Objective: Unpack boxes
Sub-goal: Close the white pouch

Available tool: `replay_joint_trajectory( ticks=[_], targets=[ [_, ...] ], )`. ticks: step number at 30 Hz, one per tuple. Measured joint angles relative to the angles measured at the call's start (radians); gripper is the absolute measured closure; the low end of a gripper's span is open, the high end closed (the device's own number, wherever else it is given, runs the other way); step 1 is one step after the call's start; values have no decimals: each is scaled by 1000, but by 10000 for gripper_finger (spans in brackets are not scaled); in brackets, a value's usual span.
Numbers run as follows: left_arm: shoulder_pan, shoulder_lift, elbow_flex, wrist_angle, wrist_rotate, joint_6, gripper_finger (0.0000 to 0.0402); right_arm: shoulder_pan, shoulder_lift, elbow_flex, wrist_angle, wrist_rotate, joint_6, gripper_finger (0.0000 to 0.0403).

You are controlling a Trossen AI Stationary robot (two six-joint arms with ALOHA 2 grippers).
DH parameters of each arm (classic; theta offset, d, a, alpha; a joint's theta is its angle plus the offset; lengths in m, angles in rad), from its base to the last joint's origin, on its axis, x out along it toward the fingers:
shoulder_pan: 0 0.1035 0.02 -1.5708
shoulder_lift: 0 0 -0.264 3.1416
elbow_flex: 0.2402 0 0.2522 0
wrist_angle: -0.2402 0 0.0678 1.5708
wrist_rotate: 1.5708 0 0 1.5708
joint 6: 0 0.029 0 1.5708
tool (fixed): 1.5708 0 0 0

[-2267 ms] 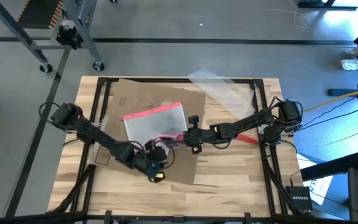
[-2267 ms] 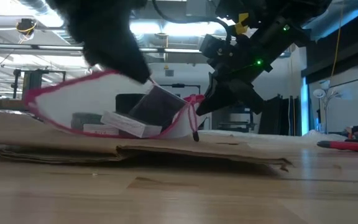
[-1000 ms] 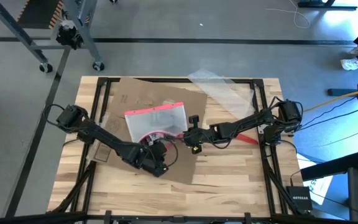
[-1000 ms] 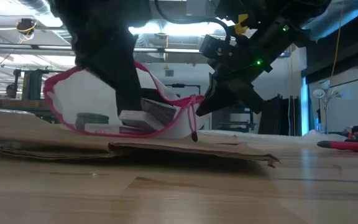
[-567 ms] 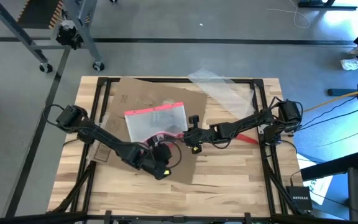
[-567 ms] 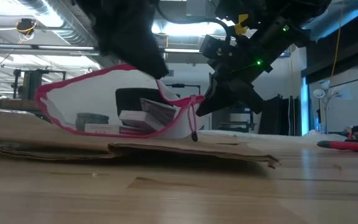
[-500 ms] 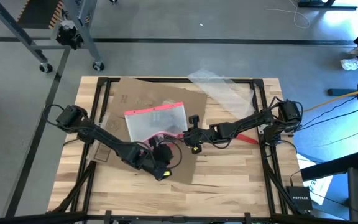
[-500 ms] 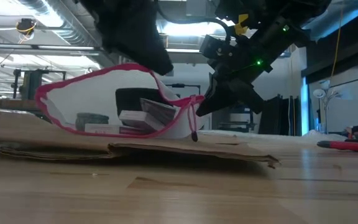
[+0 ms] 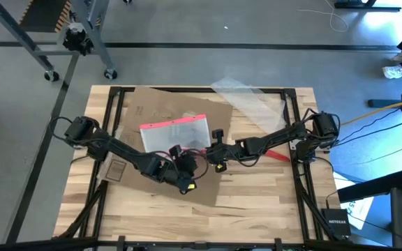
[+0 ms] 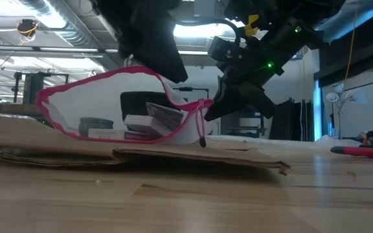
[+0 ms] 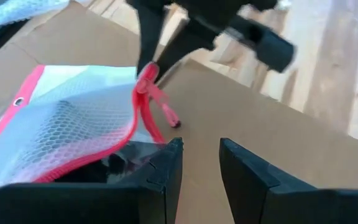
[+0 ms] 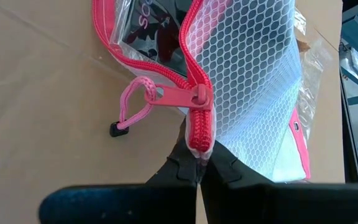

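A: Writing anywhere?

B: Faint printed marks on my flattened cardboard box [image 9: 149, 111]; I can't read them. Partial letters show through the clear pouch [image 9: 175, 134], unreadable too.

A: Where is the box?

B: Flat on the table [image 9: 257, 202], from centre toward eleven o'clock, pouch on top.

A: Your fingers?

B: My right gripper [image 12: 197, 163] is clenched on the pouch's pink zip end. My left gripper [image 11: 197, 165] has its fingers parted, grasping nothing, at the pouch's open mouth.

A: Changed since a moment ago?

B: My left gripper has shifted nearer the right one. The pouch mouth stays lifted.

A: Anything else around?

B: A clear plastic sheet [image 9: 246, 97] at one o'clock, a red tool [image 10: 361, 151] at three. My left arm blocks part of the pouch.
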Motion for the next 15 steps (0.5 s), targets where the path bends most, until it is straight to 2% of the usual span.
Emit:
replay_joint_trajectory(
  ticks=[9, 15],
  targets=[
    [39, 89, 0, -23, 0, 22, 302, 0, 0, -1, -1, 5, 2, 403],
    [65, 128, 0, -109, -166, -1, 302, 0, 0, -1, 6, 9, 5, 403]
  ],
)
